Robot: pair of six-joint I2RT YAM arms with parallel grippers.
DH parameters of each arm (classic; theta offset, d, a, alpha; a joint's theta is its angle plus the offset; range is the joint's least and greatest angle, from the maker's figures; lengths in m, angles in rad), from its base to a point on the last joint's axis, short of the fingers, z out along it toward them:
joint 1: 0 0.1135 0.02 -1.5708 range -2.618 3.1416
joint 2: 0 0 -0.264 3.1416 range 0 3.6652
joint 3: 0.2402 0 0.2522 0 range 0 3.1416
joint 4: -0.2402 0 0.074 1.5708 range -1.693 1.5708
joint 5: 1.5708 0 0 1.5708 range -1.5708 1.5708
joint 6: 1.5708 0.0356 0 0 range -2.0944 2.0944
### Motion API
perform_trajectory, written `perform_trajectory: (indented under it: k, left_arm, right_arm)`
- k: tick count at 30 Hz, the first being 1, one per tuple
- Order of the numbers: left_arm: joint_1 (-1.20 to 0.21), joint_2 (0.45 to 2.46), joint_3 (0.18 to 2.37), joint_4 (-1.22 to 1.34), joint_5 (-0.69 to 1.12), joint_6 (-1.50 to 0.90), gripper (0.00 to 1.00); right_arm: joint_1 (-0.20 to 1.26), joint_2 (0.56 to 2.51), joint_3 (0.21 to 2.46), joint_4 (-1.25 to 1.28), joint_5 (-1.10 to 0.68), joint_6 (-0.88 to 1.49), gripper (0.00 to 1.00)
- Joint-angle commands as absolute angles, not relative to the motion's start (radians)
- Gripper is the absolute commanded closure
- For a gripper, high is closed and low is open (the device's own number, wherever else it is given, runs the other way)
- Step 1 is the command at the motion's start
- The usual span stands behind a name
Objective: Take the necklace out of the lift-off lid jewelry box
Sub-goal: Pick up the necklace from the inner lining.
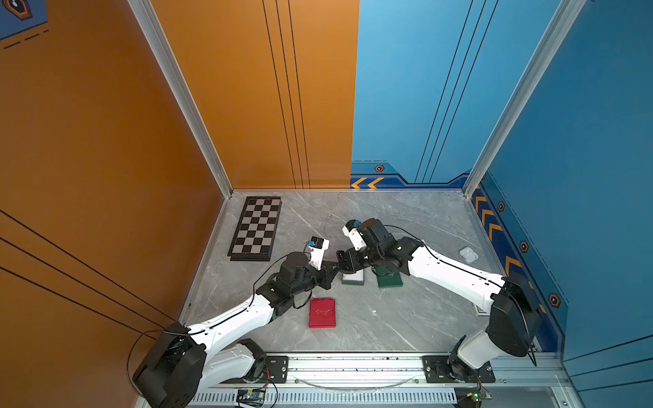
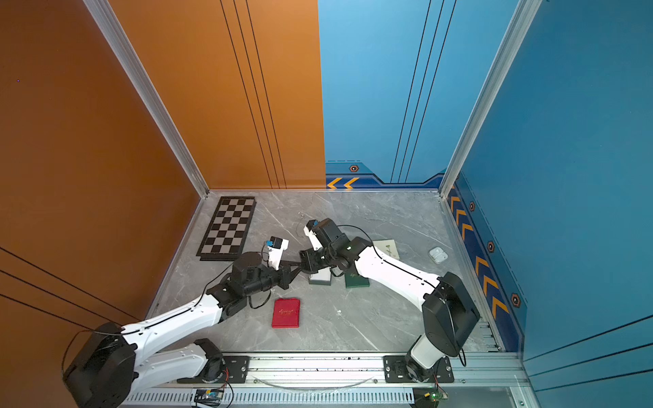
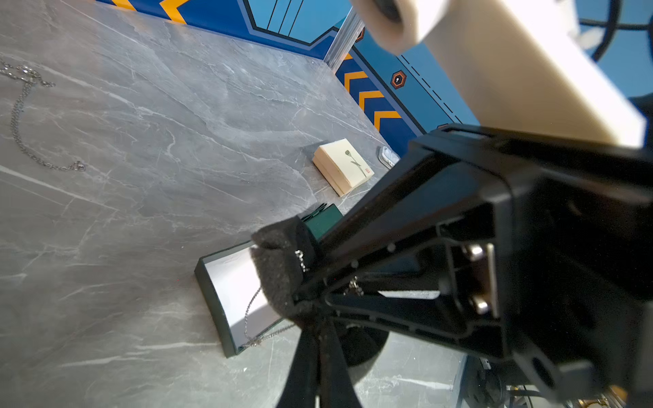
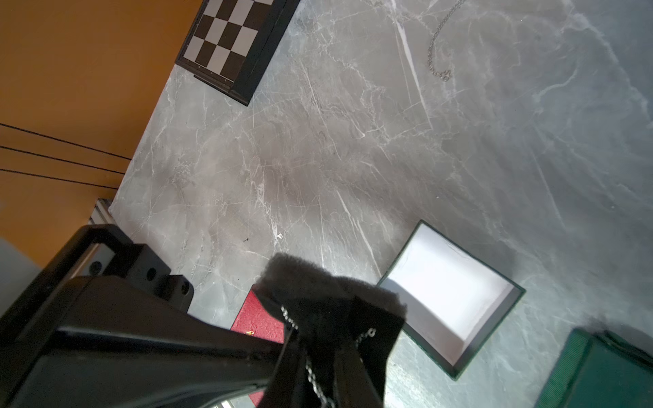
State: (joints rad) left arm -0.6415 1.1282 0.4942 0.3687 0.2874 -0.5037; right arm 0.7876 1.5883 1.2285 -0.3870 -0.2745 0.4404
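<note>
The lift-off lid jewelry box stands open mid-table, dark green outside and white inside; its green lid lies beside it. My right gripper is shut on the necklace held above the box. The necklace, a thin silver chain, is held between the foam-padded fingers, and a loop of it hangs down to the box rim. My left gripper meets the right one's fingertips with its jaws closed, pinching the chain there. Both grippers touch tips in both top views.
A second loose chain lies on the marble toward the back. A red box sits near the left arm and a chessboard at back left. A cream box and a white earbuds case sit on the right.
</note>
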Motion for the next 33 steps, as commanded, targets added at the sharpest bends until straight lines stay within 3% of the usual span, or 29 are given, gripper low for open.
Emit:
perform_trajectory:
  k: [1, 8, 16, 33]
  left_arm:
    - [-0.638, 1.094, 0.482, 0.396, 0.292, -0.494, 1.0]
    - [-0.634, 1.092, 0.474, 0.396, 0.275, -0.496, 1.0]
    - [-0.633, 1.074, 0.467, 0.395, 0.251, -0.498, 1.0]
    - [-0.623, 1.035, 0.462, 0.322, 0.195, -0.478, 1.0]
  right_arm:
    - [0.784, 1.591, 1.205, -0.354, -0.331, 0.46, 0.84]
    - [0.772, 1.575, 1.196, -0.355, -0.362, 0.458, 0.77]
    - [0.768, 1.575, 1.174, -0.356, -0.357, 0.46, 0.83]
    - [0.741, 1.539, 1.161, -0.385, -0.406, 0.445, 0.83]
